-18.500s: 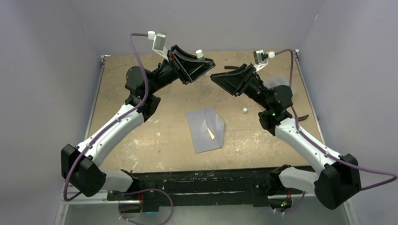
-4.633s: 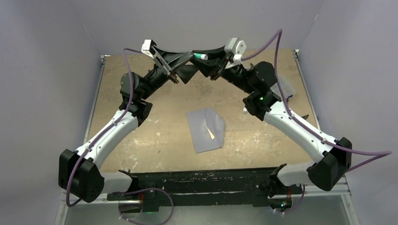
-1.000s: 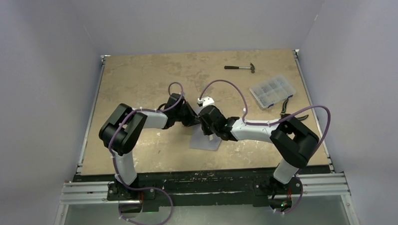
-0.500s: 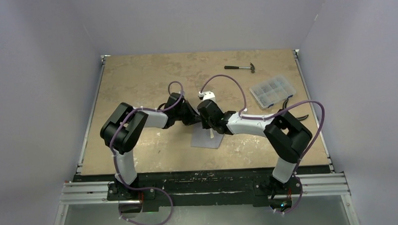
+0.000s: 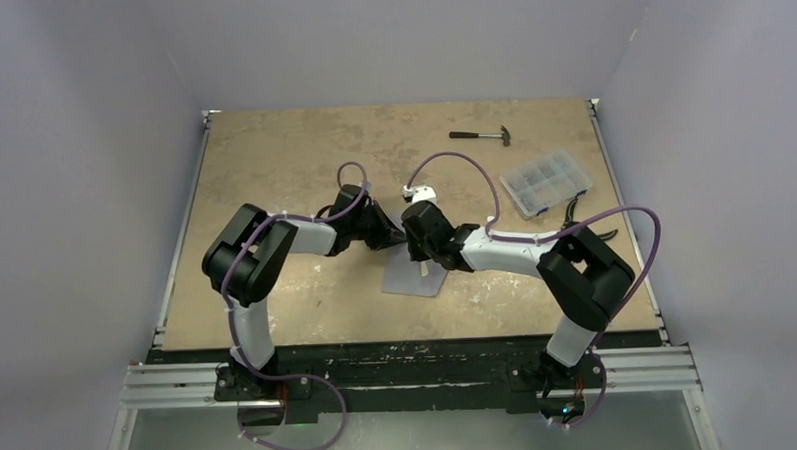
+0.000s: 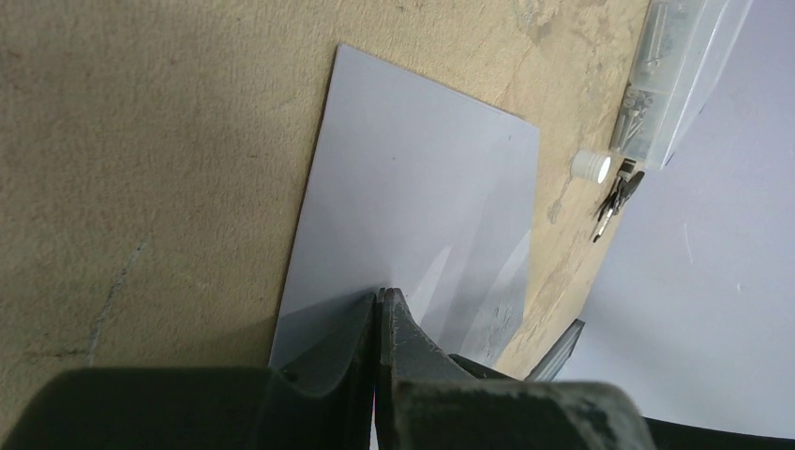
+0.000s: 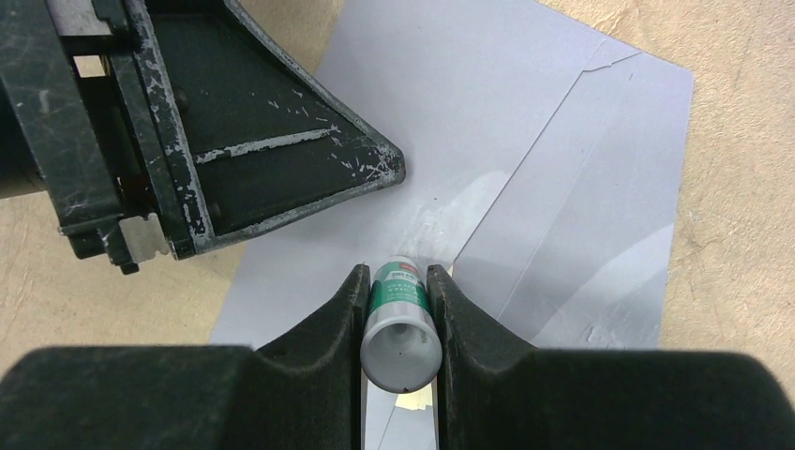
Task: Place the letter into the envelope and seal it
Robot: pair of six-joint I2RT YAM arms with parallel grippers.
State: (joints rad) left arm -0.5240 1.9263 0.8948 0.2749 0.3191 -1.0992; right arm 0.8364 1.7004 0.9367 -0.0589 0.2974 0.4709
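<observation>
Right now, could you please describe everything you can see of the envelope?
The envelope is flat grey-blue paper lying on the tan table. Its triangular flap shows slanted edges and shiny smears near the point. The shut left hand seems to press one end; the glue stick held in the right hand touches it by the opening.

1 envelope [image 7: 525, 141]; 1 glue stick [image 7: 401, 323]; 1 hammer [image 5: 481, 135]; 1 parts box [image 5: 545, 182]; 1 white cap [image 6: 591, 166]; 1 pliers [image 6: 614, 199]; letter [image 7: 412, 402] probably 1, only cream sliver showing.
</observation>
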